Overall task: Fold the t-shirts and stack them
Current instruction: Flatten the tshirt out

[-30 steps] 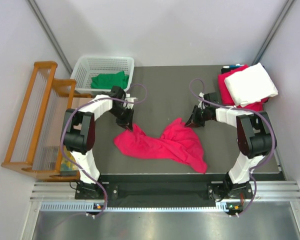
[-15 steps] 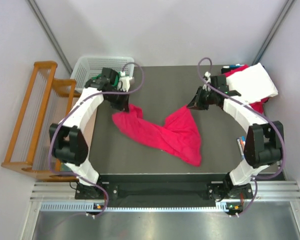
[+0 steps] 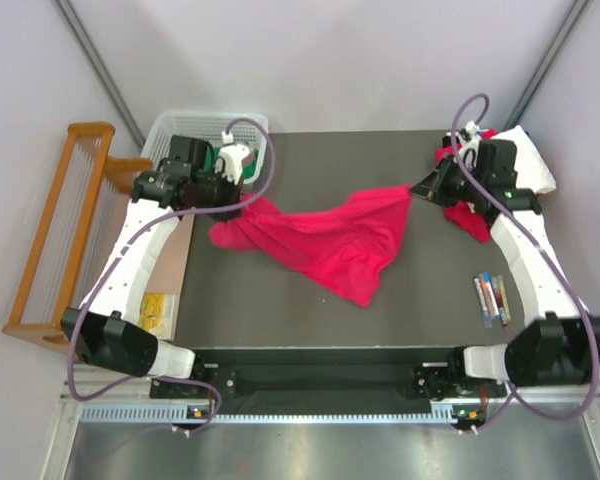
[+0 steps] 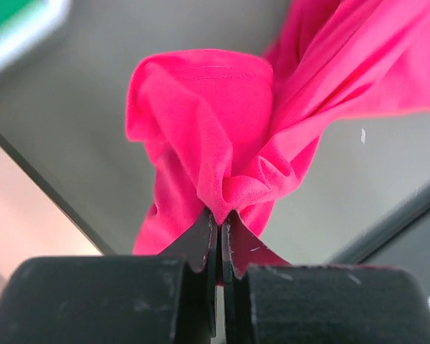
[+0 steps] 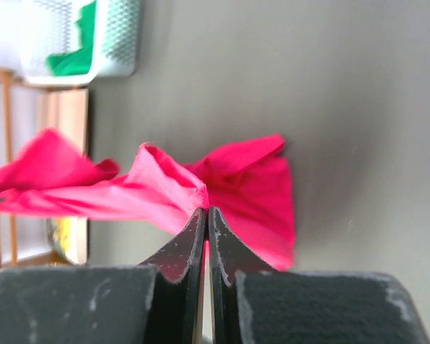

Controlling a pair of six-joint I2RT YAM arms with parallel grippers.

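Arms have swung wide since a second ago, stretching the pink t-shirt (image 3: 330,235) between left gripper (image 3: 242,200) and right gripper (image 3: 420,188) over the table (image 3: 280,310). Left wrist: jaws pinch bunched cloth. Right wrist: jaws pinch a fold. You're likely spreading it; next, lay it flat.

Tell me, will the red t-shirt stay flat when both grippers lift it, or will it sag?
Likely sag: the red t-shirt droops in loose folds between the left gripper and right gripper, so it seems floppy. Probably light too, since two small pinches hold it.
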